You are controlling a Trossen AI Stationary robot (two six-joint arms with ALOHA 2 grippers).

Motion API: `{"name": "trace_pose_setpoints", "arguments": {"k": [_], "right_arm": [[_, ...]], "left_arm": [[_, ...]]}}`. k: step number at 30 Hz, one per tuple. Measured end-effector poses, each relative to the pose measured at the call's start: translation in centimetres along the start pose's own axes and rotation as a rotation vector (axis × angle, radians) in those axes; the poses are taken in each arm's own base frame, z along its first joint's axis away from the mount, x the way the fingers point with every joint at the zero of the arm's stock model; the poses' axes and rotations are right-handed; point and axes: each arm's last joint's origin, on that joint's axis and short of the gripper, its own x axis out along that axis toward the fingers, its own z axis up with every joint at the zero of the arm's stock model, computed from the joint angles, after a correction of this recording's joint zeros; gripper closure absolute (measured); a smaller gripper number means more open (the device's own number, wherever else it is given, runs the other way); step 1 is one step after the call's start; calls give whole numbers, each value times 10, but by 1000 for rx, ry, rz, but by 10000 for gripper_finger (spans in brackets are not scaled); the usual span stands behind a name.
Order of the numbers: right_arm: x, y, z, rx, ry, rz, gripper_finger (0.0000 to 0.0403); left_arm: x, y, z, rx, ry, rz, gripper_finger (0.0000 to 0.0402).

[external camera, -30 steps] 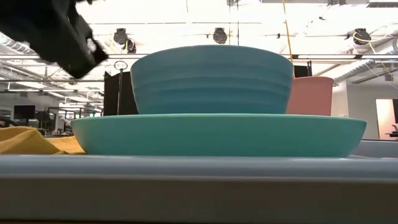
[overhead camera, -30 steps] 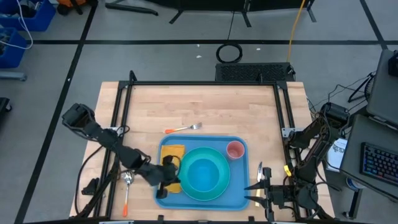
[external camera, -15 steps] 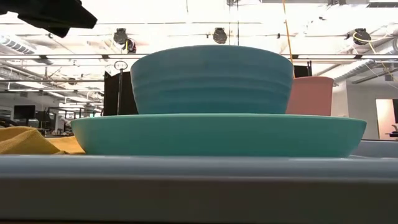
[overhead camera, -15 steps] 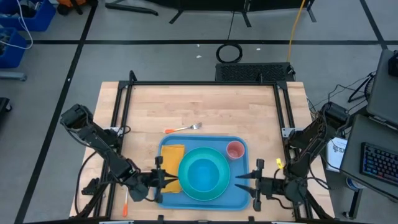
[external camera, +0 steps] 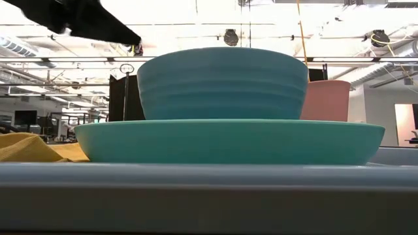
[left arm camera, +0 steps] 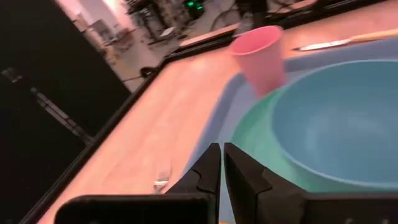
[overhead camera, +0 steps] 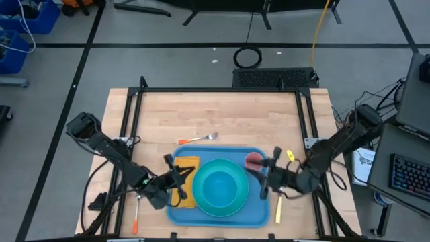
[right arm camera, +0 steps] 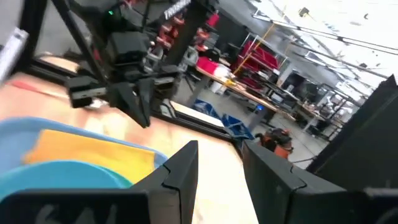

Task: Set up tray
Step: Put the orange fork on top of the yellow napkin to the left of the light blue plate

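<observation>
Both arms have swung in over the tray (overhead camera: 180, 214): the left gripper (overhead camera: 176, 180) nearly closed and empty, the right gripper (overhead camera: 265, 176) part-open and empty high above the pink cup (overhead camera: 253, 161).

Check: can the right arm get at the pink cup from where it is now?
Probably yes. The right gripper hangs part-open well above the pink cup at the tray's right side, with nothing between them. The bowl sits close on one side of the cup, so room for the fingers looks tight there.
</observation>
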Motion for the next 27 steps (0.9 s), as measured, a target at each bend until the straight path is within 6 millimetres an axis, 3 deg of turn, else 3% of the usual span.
{"name": "trace_pose_setpoints", "arguments": {"k": [9,15,21,27], "right_arm": [[43,-53,-19,105,20,261,289],[66,-80,-36,319,122,188,289],[84,-104,-51,498,134,372,289],[98,-138,-65,492,114,341,289]], "left_arm": [[23,11,0,-123,71,-41,376],[13,5,-1,-219,63,-74,376],[-1,-4,-2,-228,44,-109,376],[-10,-7,-4,-197,36,-109,376]]}}
